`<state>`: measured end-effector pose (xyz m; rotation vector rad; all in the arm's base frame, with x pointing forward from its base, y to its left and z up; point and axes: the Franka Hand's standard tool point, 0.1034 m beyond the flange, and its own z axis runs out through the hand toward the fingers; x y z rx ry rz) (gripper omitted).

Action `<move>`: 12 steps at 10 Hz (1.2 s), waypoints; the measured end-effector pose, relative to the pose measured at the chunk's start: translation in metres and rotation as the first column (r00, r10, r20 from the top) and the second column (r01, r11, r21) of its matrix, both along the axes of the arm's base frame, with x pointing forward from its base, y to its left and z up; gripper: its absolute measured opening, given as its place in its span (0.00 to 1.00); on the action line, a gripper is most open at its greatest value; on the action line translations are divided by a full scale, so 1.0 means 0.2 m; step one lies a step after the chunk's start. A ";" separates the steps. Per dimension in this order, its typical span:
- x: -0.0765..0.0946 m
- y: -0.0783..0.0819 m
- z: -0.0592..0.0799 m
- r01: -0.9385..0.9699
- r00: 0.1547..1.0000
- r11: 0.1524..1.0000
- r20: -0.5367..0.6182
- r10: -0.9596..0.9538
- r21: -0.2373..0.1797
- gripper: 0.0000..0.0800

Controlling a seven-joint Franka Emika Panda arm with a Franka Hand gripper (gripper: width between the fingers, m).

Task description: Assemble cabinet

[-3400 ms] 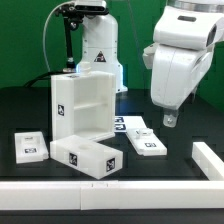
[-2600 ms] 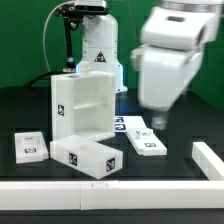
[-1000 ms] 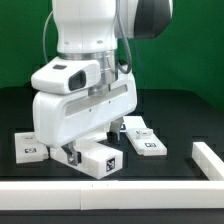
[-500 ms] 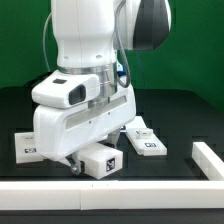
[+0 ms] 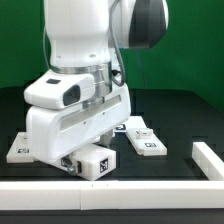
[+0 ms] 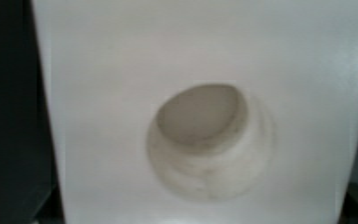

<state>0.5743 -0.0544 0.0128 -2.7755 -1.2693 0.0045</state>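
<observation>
In the exterior view my arm's big white hand point(image 5: 75, 115) fills the middle and hides the large cabinet box. The gripper point(image 5: 71, 163) is low at the exterior view's left end of a white tagged block point(image 5: 98, 162) lying at the front; its dark fingers barely show and I cannot tell how the jaws stand. A flat white tagged panel point(image 5: 18, 149) lies to the exterior view's left, another point(image 5: 148, 141) to its right. The wrist view is filled by a blurred white surface with an oval recess point(image 6: 208, 125), very close; dark fingertips show at both bottom corners.
A raised white rail point(image 5: 207, 156) runs along the table's front edge and up the exterior view's right side. A strip of a flat tagged sheet point(image 5: 131, 125) shows behind the right panel. The table top is black.
The arm has swung from the exterior view's right across to the left and come down in front of the cabinet box. Over the last second the hand has moved left, taking the front block with it.
</observation>
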 end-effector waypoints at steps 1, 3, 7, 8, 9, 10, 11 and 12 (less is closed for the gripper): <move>0.04 -0.02 0.01 -0.015 1.000 1.000 0.012 0.015 -0.001 0.70; 0.07 -0.06 0.02 -0.139 0.990 0.990 0.030 0.139 0.001 0.70; 0.07 -0.12 0.00 -0.252 0.967 0.968 0.036 0.252 0.005 0.70; 0.07 -0.12 0.00 -0.252 0.967 0.968 0.036 0.251 0.005 0.70; 0.06 -0.12 0.00 -0.254 0.967 0.967 0.036 0.254 0.004 0.70; 0.07 -0.15 0.01 -0.350 0.936 0.937 0.050 0.349 -0.002 0.70; 0.09 -0.18 0.02 -0.439 0.897 0.898 0.056 0.439 -0.014 0.70; 0.09 -0.19 0.02 -0.437 0.898 0.899 0.058 0.437 -0.011 0.70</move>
